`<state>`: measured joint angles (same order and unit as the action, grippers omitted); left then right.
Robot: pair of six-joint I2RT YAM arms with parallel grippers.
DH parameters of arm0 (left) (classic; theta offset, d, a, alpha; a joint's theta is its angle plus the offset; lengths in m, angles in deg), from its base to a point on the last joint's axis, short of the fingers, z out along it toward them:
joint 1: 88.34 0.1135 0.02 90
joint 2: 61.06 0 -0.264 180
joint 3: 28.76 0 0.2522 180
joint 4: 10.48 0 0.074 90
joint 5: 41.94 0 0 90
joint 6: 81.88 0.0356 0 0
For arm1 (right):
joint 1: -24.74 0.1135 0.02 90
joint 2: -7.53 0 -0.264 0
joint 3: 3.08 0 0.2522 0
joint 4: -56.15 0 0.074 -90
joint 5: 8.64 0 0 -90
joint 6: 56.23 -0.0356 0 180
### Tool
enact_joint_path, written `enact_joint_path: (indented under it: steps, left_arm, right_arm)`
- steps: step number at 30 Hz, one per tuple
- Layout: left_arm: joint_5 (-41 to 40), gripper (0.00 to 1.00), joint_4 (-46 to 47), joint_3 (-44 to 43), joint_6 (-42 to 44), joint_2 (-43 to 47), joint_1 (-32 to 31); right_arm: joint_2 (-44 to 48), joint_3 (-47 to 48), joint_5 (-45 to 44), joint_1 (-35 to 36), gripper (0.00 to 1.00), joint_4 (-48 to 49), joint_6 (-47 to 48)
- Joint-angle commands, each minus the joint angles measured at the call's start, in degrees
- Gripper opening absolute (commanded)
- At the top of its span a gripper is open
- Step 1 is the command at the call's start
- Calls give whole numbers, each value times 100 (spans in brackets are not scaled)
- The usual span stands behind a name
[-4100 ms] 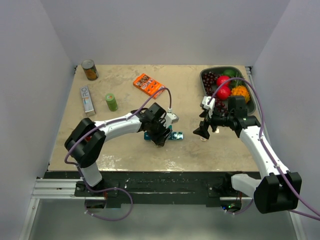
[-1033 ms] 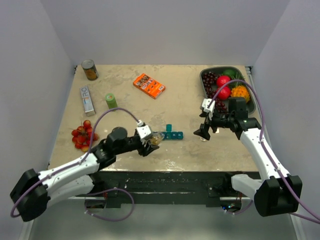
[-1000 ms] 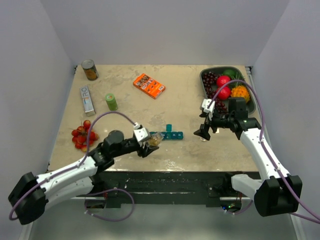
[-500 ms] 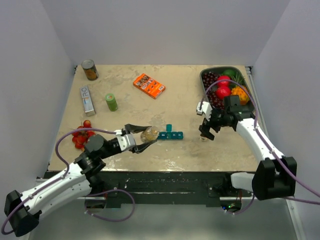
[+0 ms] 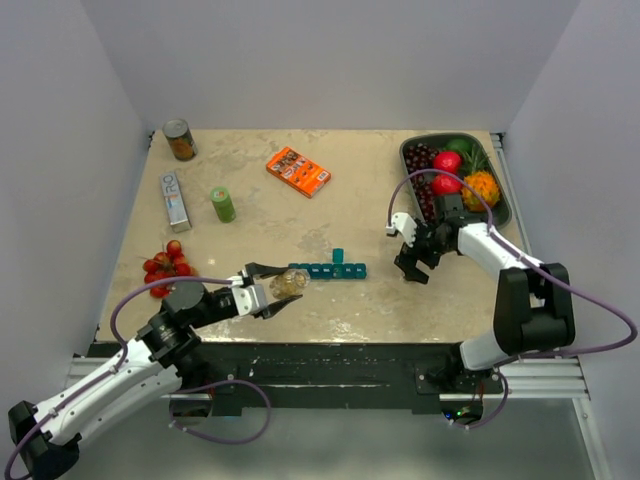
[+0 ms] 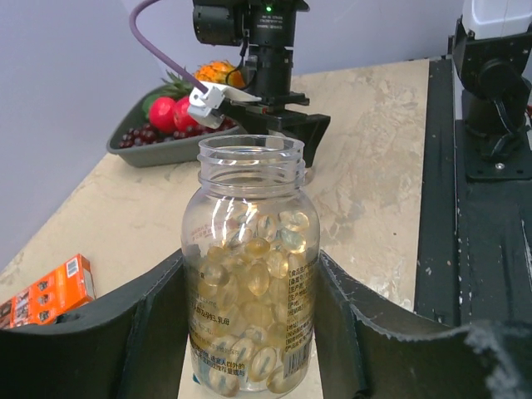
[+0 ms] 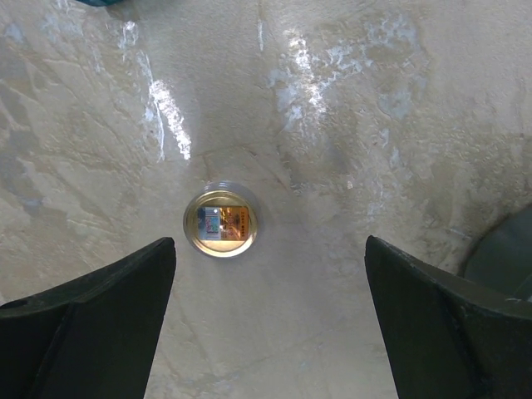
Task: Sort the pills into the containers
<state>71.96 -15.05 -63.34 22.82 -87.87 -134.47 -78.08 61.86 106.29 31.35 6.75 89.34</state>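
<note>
While the left gripper (image 5: 284,285) clamped an uncapped bottle (image 6: 249,274) of amber capsules, the organizer (image 5: 327,270) lay near table centre, its 9 o'clock end just beside the bottle. At the organizer's 3 o'clock, apart from it, the right gripper (image 5: 411,268) hung with jaws wide over a small round gold item (image 7: 220,219) on the table.

Lab: bare white enclosure walls (image 5: 330,60)
</note>
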Motion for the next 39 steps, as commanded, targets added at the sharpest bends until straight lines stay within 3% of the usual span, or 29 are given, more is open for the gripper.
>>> enact_joint_path:
  steps: [1,13,19,23,24,28,32,39]
  left_arm:
    - [97,0,13,8,182,141,16]
    - [150,0,-31,-19,147,27,25]
    - [282,0,-40,-27,95,-105,25]
    - [326,0,-40,-28,77,-167,25]
    - [343,0,-40,-19,60,-193,25]
    - [659,0,47,-27,-107,-351,25]
    - [1134,0,302,-80,-485,-755,25]
    - [1284,0,1163,-36,-1126,-1379,-203]
  right_arm:
    - [-140,-55,-32,-20,96,285,437]
    - [-255,-371,-286,332,83,425,543]
    - [-308,-477,-471,463,64,593,446]
    - [-299,-486,-524,499,38,567,384]
    - [-290,-469,-515,490,27,549,376]
    - [-98,-293,-323,490,6,112,297]
    - [446,259,301,525,0,-724,402]
    - [1080,1016,1716,1148,0,-2280,806]
